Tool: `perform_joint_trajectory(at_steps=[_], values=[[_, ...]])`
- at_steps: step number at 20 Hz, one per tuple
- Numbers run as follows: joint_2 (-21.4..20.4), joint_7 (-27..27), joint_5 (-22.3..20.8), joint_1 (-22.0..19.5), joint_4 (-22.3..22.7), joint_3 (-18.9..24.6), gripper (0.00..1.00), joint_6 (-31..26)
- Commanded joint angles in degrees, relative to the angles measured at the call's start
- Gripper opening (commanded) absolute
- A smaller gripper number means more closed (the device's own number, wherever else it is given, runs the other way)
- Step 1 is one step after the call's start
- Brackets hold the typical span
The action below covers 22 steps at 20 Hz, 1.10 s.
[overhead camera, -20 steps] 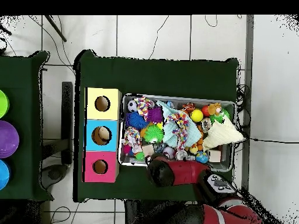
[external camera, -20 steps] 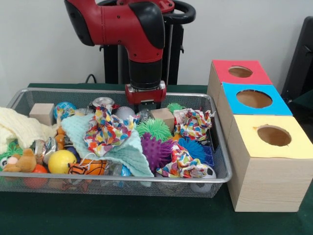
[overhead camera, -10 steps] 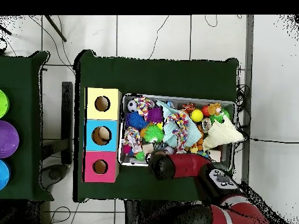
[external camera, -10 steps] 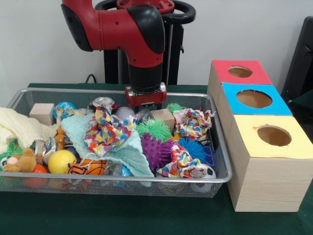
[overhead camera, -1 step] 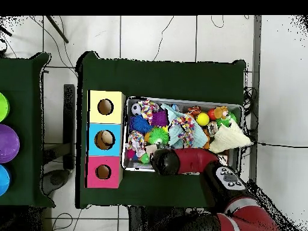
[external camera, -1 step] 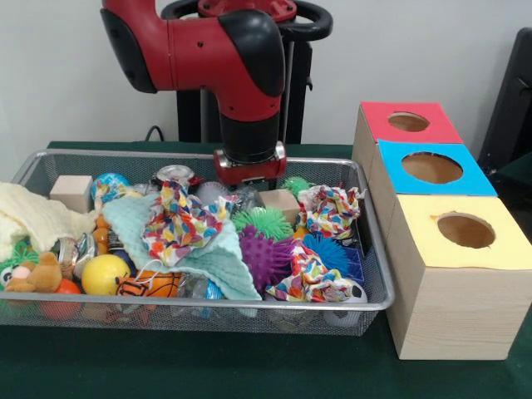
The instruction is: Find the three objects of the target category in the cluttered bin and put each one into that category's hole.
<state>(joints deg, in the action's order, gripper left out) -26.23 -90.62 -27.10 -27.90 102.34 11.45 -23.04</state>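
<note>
Tool (external camera, -1 step: 249, 176) down low at the back of the wire bin (external camera, -1 step: 376, 249), tips buried among the clutter, so can't tell whether spread or pinched, or holding anything. Right beside it: a wooden block (external camera, -1 step: 280, 202) just to the picture's right, a silver can (external camera, -1 step: 174, 175) to the left, and a green spiky ball (external camera, -1 step: 263, 221) directly in front. A bit further toward the camera, a purple spiky ball (external camera, -1 step: 264, 256), a mint cloth (external camera, -1 step: 218, 263) with a colourful patterned rag (external camera, -1 step: 179, 221) bunched on top, then a yellow ball (external camera, -1 step: 105, 273) and a small teddy (external camera, -1 step: 38, 274) at the left end.

Target category not obvious from the frames, so no telling which items count. Boxes for them lined up outside the bin, well off from the tool: red box (external camera, -1 step: 409, 123), blue box (external camera, -1 step: 431, 169), yellow box (external camera, -1 step: 465, 233), each with a round hole on top.

From overhead, arm (overhead camera, -1 step: 186, 161) covers the tool and part of that edge of the bin, though the three boxes show in a neat row on the green table (overhead camera, -1 step: 162, 78). Front camera alone shows how deep the tool sits.
</note>
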Motion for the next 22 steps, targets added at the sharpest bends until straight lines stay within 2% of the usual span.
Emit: perform_joint_trajectory(at_steps=[1,4,8,9,13,22], values=[[-4.58,2.32,2.12,-1.18,-9.66,6.23,1.0,-6.09],[-7.09,1.85,2.74,-1.48,-8.04,6.4,1.0,-8.94],[-9.8,1.47,2.56,-2.51,-5.13,6.57,1.0,-9.87],[-9.23,1.35,2.43,-2.6,-5.44,6.5,1.0,-10.12],[-13.23,2.27,2.97,-5.12,-1.46,7.78,1.0,-10.67],[-11.22,-0.09,0.75,-5.51,-0.56,7.56,1.0,-6.83]])
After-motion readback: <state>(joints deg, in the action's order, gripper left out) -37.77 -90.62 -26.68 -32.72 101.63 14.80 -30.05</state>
